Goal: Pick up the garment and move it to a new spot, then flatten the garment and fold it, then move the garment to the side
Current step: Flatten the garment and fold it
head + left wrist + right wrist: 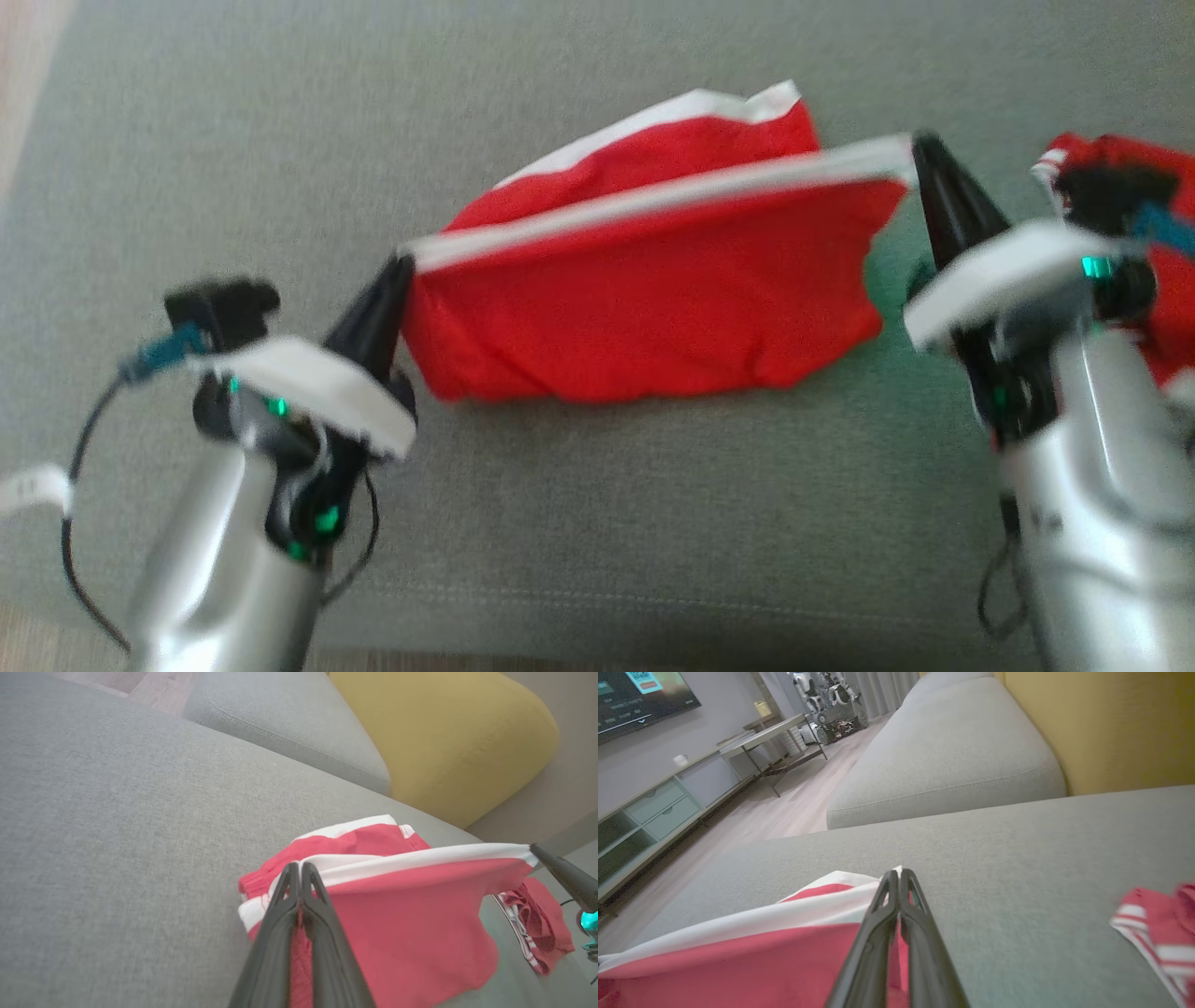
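Note:
A red garment point(653, 299) with a white hem band hangs stretched between my two grippers above the grey sofa cushion point(597, 523), its lower part resting on the cushion. My left gripper point(400, 264) is shut on the hem's left corner, and my right gripper point(920, 147) is shut on the right corner. In the left wrist view my left gripper point(299, 865) pinches the white band of the garment point(411, 919), with the right gripper's finger point(560, 872) at the far corner. The right wrist view has my right gripper point(896, 873) closed on the garment point(738, 961).
A second red cloth with white stripes point(1148, 243) lies on the cushion at the right, behind my right arm; it also appears as striped cloth point(1157, 933). A yellow back cushion point(448, 737) and another grey seat point(952, 751) lie beyond. Wooden floor and a low cabinet point(658, 816) are off the sofa.

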Controlling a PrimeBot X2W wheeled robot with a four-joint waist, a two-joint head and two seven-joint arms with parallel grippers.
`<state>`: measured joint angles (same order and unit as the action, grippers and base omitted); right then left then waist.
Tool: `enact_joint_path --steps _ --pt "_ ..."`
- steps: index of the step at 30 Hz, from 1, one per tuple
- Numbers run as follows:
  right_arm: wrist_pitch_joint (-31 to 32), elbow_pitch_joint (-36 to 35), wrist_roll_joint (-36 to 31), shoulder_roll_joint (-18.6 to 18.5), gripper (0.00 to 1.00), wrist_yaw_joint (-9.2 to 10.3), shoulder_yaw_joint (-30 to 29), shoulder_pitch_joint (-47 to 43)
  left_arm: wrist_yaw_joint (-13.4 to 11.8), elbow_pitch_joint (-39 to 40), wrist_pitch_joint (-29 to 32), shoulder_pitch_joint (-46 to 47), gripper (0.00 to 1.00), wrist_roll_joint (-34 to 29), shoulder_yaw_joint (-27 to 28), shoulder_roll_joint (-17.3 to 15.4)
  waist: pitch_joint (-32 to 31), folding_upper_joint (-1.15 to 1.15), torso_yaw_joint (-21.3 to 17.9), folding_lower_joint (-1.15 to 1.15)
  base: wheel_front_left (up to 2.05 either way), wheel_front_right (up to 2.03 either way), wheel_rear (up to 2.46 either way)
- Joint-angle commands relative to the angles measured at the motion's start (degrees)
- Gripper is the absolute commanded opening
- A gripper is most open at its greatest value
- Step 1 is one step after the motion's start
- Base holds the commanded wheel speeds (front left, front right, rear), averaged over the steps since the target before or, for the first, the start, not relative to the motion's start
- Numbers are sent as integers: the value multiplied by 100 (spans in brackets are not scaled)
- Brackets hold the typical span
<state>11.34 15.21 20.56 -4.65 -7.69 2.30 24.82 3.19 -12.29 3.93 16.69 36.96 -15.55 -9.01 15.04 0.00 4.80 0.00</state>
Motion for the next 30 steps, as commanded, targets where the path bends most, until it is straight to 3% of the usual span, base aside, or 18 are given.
enact_joint_path --steps 1,3,12,13,15,16,24,30 --pt "-108 80 37 -82 0 20 157 471 29 -40 -46 401 0 56 326 -121 346 0 174 0 0 0 0" --pt "-245 784 86 -131 0 20 338 1210 131 -519 -86 974 0 123 321 -54 583 0 260 0 0 0 0" --pt "-695 2449 283 -226 0 20 936 2461 349 -1856 -376 2035 0 251 152 132 908 0 384 0 0 0 0" --pt "-767 2602 323 -220 0 20 1001 2550 367 -1989 -419 2114 5 259 104 151 928 0 383 0 0 0 0" --pt "-912 2852 406 -196 52 20 1150 2692 392 -2216 -539 2225 68 278 22 178 954 0 370 0 0 0 0" --pt "-1009 2944 437 -188 100 20 1226 2749 401 -2306 -605 2255 100 295 -15 191 959 0 359 0 0 0 0" --pt "-1958 3158 529 -297 100 20 1797 2782 407 -2417 -1590 2071 100 -5 -275 51 773 0 290 0 0 0 0" --pt "-2475 2745 273 -520 100 20 1798 2334 -117 -1290 -1888 1556 100 -865 92 -117 515 0 241 0 0 0 0"
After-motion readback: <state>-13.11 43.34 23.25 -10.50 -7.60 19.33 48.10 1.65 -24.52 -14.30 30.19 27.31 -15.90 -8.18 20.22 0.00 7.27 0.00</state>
